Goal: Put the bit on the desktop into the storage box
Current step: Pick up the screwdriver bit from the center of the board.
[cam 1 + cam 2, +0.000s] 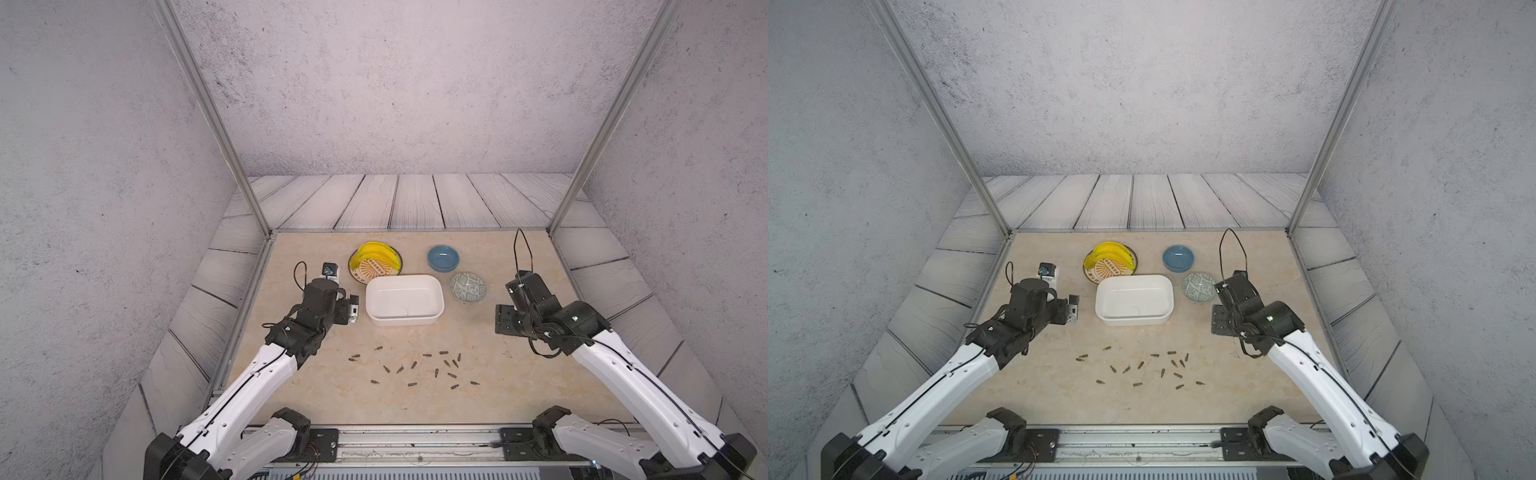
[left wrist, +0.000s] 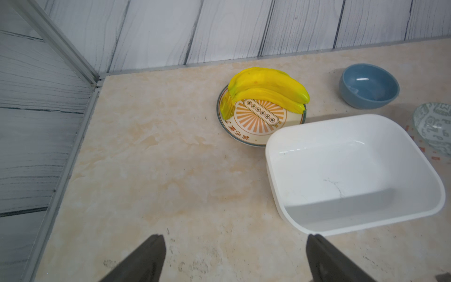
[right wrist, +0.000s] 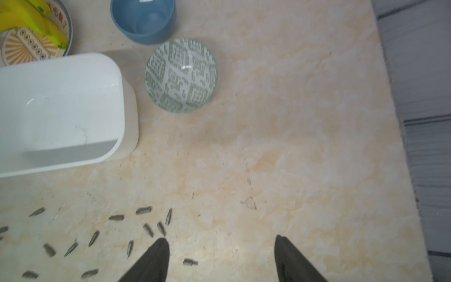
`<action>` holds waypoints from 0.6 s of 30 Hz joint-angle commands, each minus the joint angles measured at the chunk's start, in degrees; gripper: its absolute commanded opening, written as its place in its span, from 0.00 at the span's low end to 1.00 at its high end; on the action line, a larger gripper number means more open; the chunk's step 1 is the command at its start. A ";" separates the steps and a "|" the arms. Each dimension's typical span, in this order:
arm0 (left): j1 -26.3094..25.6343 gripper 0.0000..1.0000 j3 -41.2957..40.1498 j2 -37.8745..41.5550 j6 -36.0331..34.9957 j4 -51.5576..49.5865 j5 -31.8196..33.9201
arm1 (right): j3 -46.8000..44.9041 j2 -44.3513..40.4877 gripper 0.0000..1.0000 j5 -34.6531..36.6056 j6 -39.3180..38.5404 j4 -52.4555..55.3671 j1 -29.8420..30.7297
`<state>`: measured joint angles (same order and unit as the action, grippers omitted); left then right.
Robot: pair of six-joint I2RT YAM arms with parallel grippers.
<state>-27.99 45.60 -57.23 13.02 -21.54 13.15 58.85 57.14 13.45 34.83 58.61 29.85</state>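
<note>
Both hands are spread with nothing in them. The left hand [image 2: 236, 238] hangs just beside the storage box [image 1: 402, 320], and the right hand [image 3: 220, 238] hovers well above the worktop, to the right of the bits [image 1: 414, 365]. Those bits all lie flat on the worktop [image 1: 316, 386], scattered in front of the box, and I can see none inside it.

The trouble I'd expect comes from how small and crowded they are. Fingers coming down on one could catch its neighbour too, or flick a few rolling across the smooth surface. A bit pinched off-centre or near its tip might well slip out on the way over. The patterned bowl [image 1: 467, 287] sits just beside the box on the right arm's side, so a release made too soon could land a bit in there instead. The left hand is near enough to nudge the box if it swings
</note>
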 commanded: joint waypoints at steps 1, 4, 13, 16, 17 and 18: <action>-1.97 0.98 1.09 0.58 1.62 -7.92 3.32 | -7.32 -1.59 0.69 -8.17 7.12 2.17 1.20; -2.57 0.98 0.37 0.71 2.76 -9.04 3.57 | -14.18 -1.83 0.67 -12.18 9.54 -3.50 2.42; -3.39 0.98 -2.31 -0.60 4.25 -8.42 3.09 | -13.75 11.96 0.63 -11.98 7.23 -10.15 6.56; -3.56 0.99 -2.93 -1.23 4.82 -8.86 3.20 | -13.62 15.29 0.64 -11.43 7.33 -10.45 7.47; -3.56 0.99 -3.19 -1.54 4.83 -8.96 3.24 | -13.89 16.14 0.63 -11.50 7.48 -11.44 7.74; -3.56 0.99 -3.53 -1.89 4.83 -8.96 3.48 | -13.94 16.87 0.63 -11.56 7.66 -12.54 7.95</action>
<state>-31.16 43.20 -58.39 16.93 -29.45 15.49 44.56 72.75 1.78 42.63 47.77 37.12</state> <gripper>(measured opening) 0.987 0.635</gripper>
